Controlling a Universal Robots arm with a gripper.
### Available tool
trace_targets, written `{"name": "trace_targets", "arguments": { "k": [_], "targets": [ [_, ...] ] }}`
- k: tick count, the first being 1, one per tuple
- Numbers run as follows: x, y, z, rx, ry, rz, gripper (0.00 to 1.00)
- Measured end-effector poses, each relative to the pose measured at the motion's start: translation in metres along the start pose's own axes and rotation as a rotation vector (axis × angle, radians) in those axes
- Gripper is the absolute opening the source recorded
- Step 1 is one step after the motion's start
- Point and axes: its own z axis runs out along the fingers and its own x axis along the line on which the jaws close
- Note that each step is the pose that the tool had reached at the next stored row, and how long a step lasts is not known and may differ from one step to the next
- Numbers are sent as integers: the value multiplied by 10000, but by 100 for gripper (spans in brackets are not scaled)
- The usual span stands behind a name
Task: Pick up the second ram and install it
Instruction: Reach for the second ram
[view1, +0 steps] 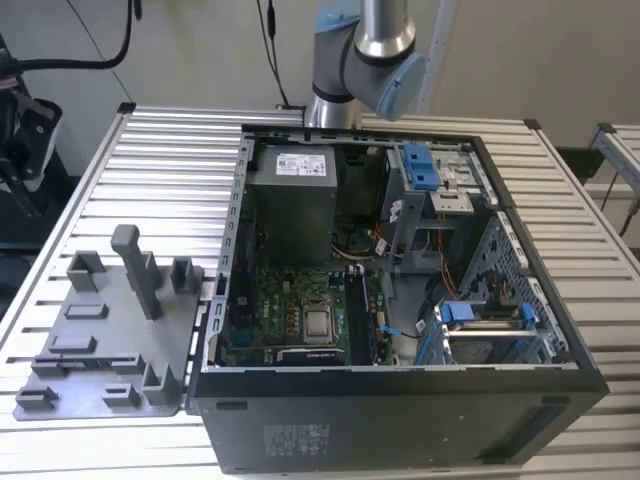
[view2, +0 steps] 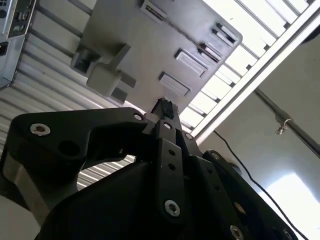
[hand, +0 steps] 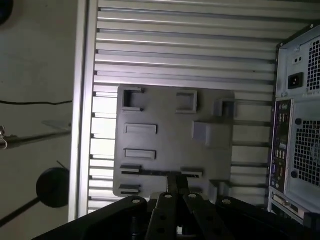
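Your tool (hand: 177, 182) hangs in the air well away from the grey tray (hand: 165, 145), which has a row of low holders (hand: 131, 170) near one edge of it, and the second wrist view shows the tool (view2: 162, 107) tip against the opposite edge of the tray (view2: 140, 45). In the first wrist view a thin dark strip runs between two of those holders. Seen edge-on, it reads as the second ram (hand: 152, 172) standing in the tray, though you cannot be sure of that from here. The tool's tip is far from that strip and only overlaps it in the first wrist view. You also cannot tell whether the tool is clenched or released, because its dark parts run together there. In the exterior view the tray (view1: 110, 330) lies on the slatted metal surface (view1: 160, 170) at the exterior view's left, just beside the open computer case (view1: 400, 420), with its tall post (view1: 135, 270) upright. The green motherboard (view1: 290, 310) lies flat on the floor of the case. The arm (view1: 365, 50) rises behind the case at the far side of the surface. The first wrist view shows the case's (hand: 295, 125) back panel close to the tray.
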Motion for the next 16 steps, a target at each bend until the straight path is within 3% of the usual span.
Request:
{"name": "trace_targets", "arguments": {
  "k": [9,16],
  "targets": [
    [54,-207,4,0,0,0,11],
    [71,-297,7,0,1,0,11]
  ]
}}
